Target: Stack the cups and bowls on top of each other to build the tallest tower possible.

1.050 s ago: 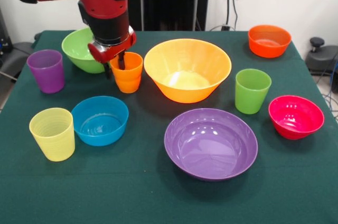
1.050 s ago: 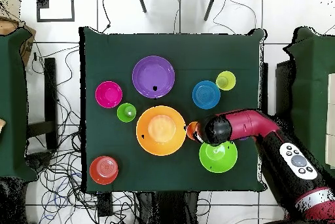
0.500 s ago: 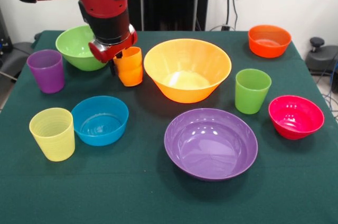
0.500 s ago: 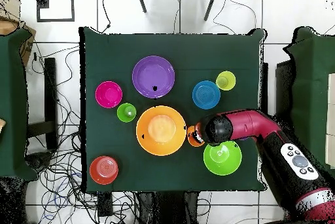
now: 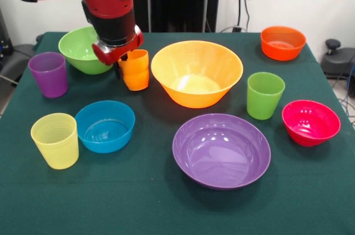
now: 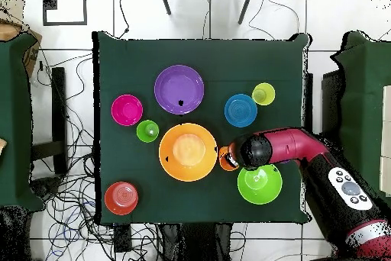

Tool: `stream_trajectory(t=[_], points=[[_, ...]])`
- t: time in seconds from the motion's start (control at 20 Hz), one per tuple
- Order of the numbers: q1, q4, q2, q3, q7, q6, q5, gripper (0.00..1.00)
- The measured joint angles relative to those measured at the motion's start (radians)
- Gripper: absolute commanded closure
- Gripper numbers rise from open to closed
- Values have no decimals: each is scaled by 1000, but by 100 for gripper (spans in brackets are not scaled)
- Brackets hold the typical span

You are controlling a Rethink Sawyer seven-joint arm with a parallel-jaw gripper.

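Note:
My gripper (image 5: 123, 60) is shut on the rim of the orange cup (image 5: 136, 70), holding it tilted on the cloth. The cup is between the light green bowl (image 5: 83, 50) and the large orange-yellow bowl (image 5: 197, 73). In the overhead view the orange cup (image 6: 226, 159) peeks out beside the arm's head, close to the orange-yellow bowl (image 6: 188, 152). The purple bowl (image 5: 221, 150), pink-red bowl (image 5: 310, 122) and orange-red bowl (image 5: 283, 42) stand apart. So do the purple cup and green cup (image 5: 265, 95), but the yellow cup stands against the blue bowl. Nothing is stacked.
All of it stands on the green-clothed table (image 5: 138, 202). The arm (image 6: 305, 151) reaches in over the table's right edge in the overhead view and hides the purple cup there. Cables lie on the floor (image 6: 72, 159), and other green tables stand at both sides.
The orange cup has tipped in the gripper. The light green bowl has slid a little away from the orange-yellow bowl. Little has moved in the last half second.

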Motion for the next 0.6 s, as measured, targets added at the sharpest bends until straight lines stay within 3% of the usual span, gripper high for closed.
stream_trajectory(t=[0.6], points=[[-1, 30, -58, -5, 0, 0, 45, 100]])
